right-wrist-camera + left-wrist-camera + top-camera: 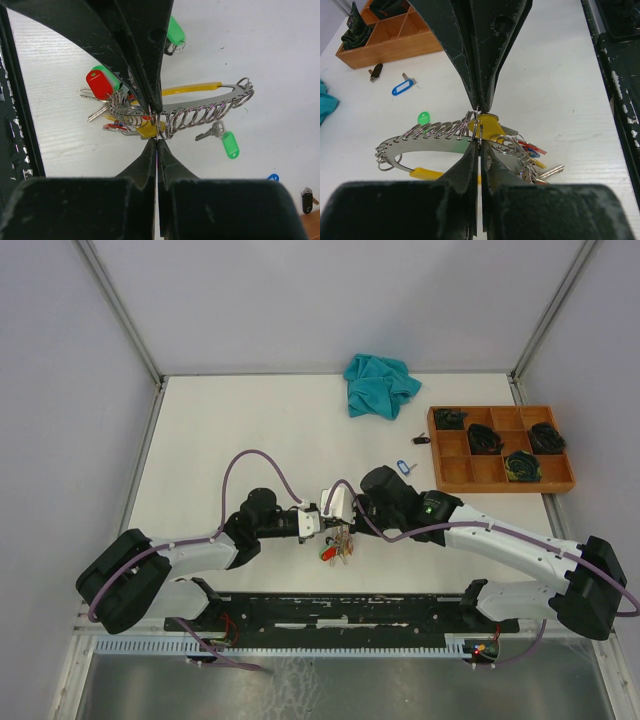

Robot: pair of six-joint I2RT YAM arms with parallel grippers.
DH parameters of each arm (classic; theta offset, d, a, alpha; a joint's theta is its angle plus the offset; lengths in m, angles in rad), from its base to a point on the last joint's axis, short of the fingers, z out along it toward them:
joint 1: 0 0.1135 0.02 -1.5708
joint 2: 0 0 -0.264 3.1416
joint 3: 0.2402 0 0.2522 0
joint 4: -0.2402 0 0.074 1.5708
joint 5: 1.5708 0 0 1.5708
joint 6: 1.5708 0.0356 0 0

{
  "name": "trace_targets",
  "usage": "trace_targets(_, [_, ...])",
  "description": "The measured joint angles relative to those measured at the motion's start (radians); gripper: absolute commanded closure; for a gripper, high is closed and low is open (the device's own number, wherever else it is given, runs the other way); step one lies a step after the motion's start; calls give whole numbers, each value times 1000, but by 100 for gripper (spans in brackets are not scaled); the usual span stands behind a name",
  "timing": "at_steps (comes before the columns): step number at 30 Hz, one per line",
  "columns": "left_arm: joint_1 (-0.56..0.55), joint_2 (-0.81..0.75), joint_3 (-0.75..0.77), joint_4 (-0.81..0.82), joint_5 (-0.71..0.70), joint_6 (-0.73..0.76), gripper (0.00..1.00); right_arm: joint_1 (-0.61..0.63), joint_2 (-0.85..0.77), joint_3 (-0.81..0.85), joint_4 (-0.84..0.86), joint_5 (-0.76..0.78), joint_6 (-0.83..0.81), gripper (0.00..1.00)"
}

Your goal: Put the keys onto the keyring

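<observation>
Keys [100, 85] crowd the keyring [200, 102], half hidden behind the right tool [156, 125].

Crumpled teal cloth [380, 385] near a compartmented wooden tray [452, 472] holding dark bundles [522, 467]

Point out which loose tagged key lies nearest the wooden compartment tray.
The small key with the black tag, just off the wooden tray at its left wall. The blue-tagged key lies farther out, a green-tagged key farther still.

Robotics lab test cell, plain grey panel walls [60, 390] on aluminium posts [120, 310], white table [250, 420], black mounting rail [330, 605], cabled robot arms [510, 545].
</observation>
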Motion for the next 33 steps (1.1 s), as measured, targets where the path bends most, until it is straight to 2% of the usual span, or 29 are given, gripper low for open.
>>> trace_targets(33, [0,0,1,-22,2,0,97,-1,22,0,7,-26,-2,99])
